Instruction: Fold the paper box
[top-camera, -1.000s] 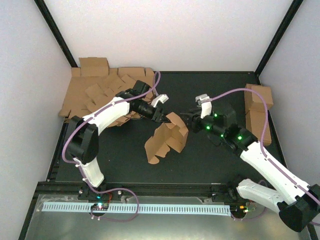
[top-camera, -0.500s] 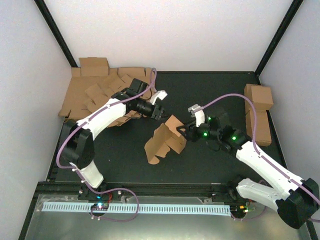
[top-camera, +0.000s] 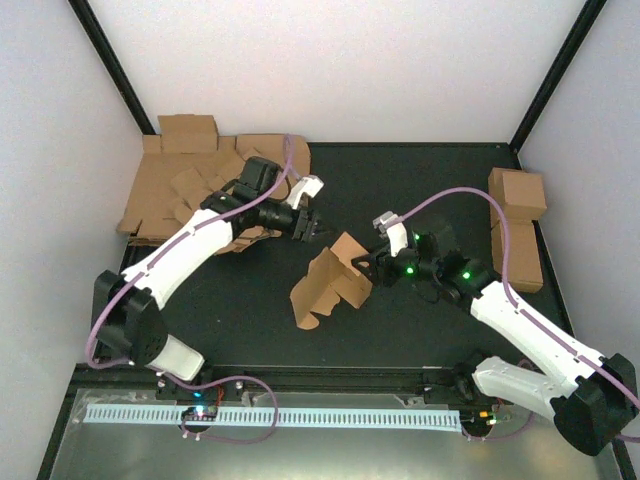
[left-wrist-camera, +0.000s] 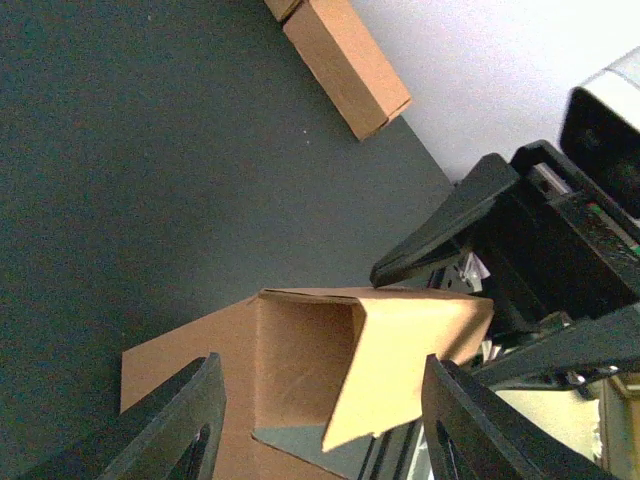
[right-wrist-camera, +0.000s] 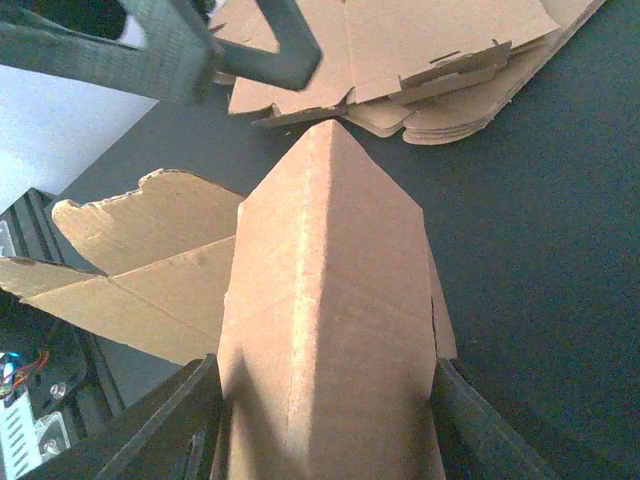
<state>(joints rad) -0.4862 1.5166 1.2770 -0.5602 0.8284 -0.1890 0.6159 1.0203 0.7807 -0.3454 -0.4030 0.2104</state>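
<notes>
Backs left gripper (top-camera: 311, 230) off the paper box (top-camera: 332, 278), spread wide and empty; keeps right gripper (top-camera: 368, 263) clamped on its folded ridge, leaving the fold half done

Plain unprinted brown: paper box (top-camera: 330, 280). Same brown: flat blank stack (top-camera: 190, 195), finished cartons (top-camera: 520, 230). Matte black: desk (top-camera: 240, 300). White, black joints: left arm (top-camera: 195, 240), right arm (top-camera: 530, 325). Black: left claw (top-camera: 312, 228), right claw (top-camera: 367, 263). Lilac: cables (top-camera: 460, 191). Green lights (top-camera: 408, 269) on right arm.
</notes>
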